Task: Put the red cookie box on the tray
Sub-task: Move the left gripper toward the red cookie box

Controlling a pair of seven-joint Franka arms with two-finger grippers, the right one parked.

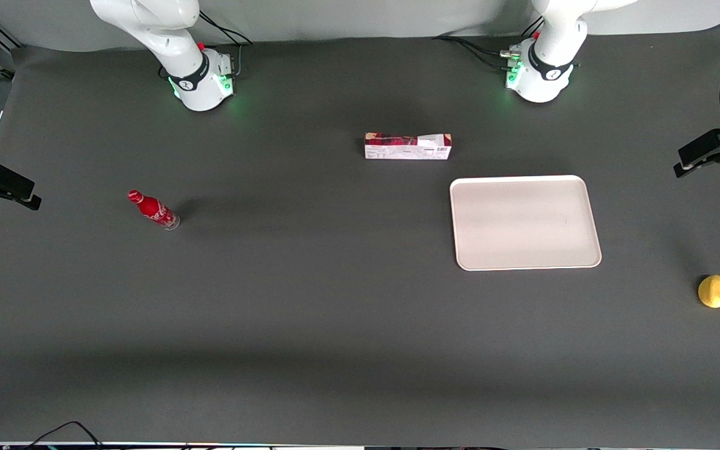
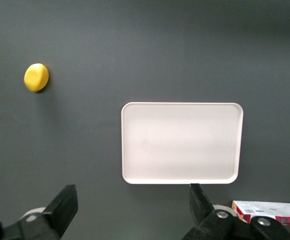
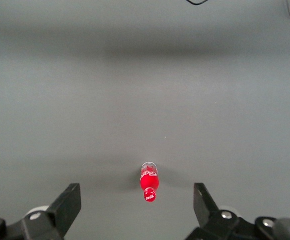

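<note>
The red cookie box (image 1: 407, 146) lies flat on the dark table, its white printed side facing the front camera; one end of it shows as the box (image 2: 269, 211) in the left wrist view. The tray (image 1: 525, 222) is bare and lies nearer the front camera than the box, toward the working arm's end; the tray (image 2: 182, 142) fills the middle of the wrist view. My left gripper (image 2: 133, 200) hangs high over the table, open wide, with only dark table between its fingers (image 2: 65, 205). It is at the right edge of the front view.
A yellow lemon (image 1: 714, 291) sits near the working arm's end of the table, also seen as the lemon (image 2: 36, 77) in the left wrist view. A small red bottle (image 1: 154, 210) stands upright toward the parked arm's end. Camera stands (image 1: 710, 150) flank the table.
</note>
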